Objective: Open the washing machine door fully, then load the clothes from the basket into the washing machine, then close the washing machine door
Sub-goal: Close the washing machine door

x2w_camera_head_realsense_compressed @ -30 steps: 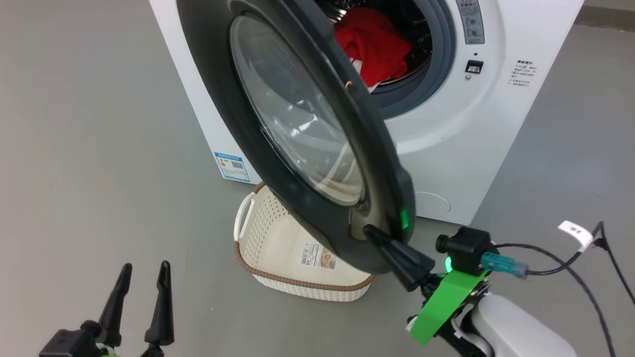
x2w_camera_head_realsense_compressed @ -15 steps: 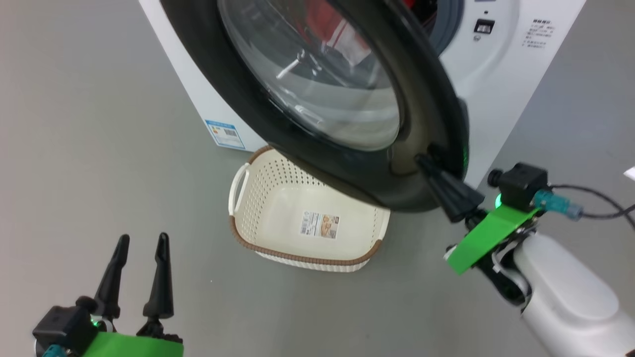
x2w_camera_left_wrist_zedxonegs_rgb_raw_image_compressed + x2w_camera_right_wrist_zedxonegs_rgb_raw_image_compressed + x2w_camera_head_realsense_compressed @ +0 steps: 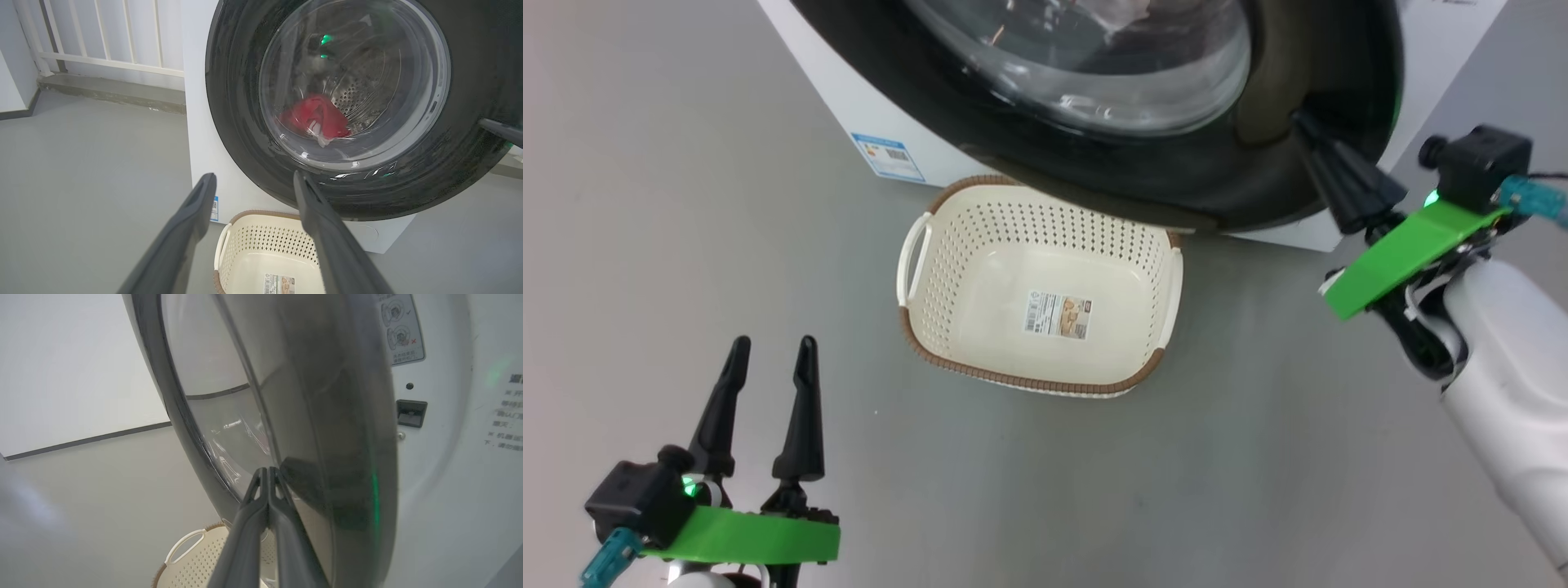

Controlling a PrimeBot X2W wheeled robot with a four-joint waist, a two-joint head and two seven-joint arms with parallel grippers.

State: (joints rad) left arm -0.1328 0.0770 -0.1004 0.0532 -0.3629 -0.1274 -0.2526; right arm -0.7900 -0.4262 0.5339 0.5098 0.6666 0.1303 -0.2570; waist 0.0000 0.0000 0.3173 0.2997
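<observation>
The washing machine door [image 3: 1094, 175] stands partly open, its free edge well off the white front. My right gripper [image 3: 1303, 122] is shut, tips pressed on the door's outer rim [image 3: 327, 437]; its tips [image 3: 267, 471] hold nothing. Red clothes [image 3: 316, 120] lie in the drum, seen through the glass. The basket [image 3: 915, 327] sits on the floor below the door with only a label sticker inside. My left gripper [image 3: 772, 347] hangs open at the lower left, apart from the basket, fingers [image 3: 204, 192] spread with nothing between them.
Grey floor surrounds the basket and machine. A white railing [image 3: 102, 41] and a low kerb run behind the machine on the left. The door latch slot [image 3: 410, 412] shows on the machine's front. A blue energy sticker [image 3: 888, 155] marks the lower left corner.
The door has swung from wide open to partly open, with my shut right gripper following on its rim. The head camera has tilted down, and the basket is now uncovered. My left gripper stays open.
</observation>
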